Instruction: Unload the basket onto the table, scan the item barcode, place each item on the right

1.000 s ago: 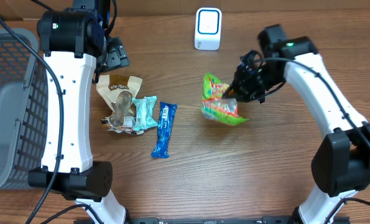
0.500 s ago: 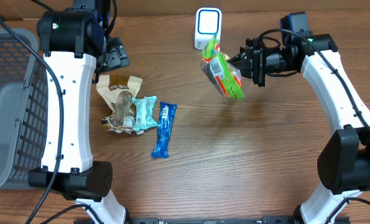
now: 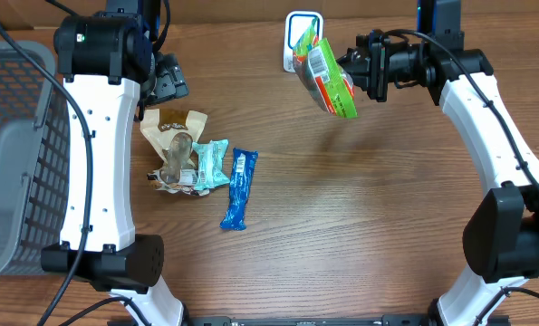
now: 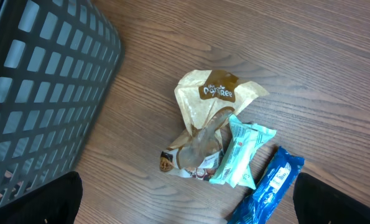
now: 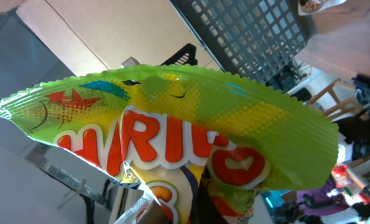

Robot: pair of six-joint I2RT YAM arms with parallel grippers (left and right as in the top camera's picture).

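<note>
the right jaws were clenched on the green candy bag (image 3: pixel 328 80), held aloft just before the white scanner (image 3: pixel 294 25) at the far edge; the left jaws hung released. the crinkled film could hide its barcode — or slip free.

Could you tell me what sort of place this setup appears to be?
Probably a mock shop checkout on a lab bench: a green snack bag held near a white scanner, more snack packets on the wooden table, and a grey basket.
</note>
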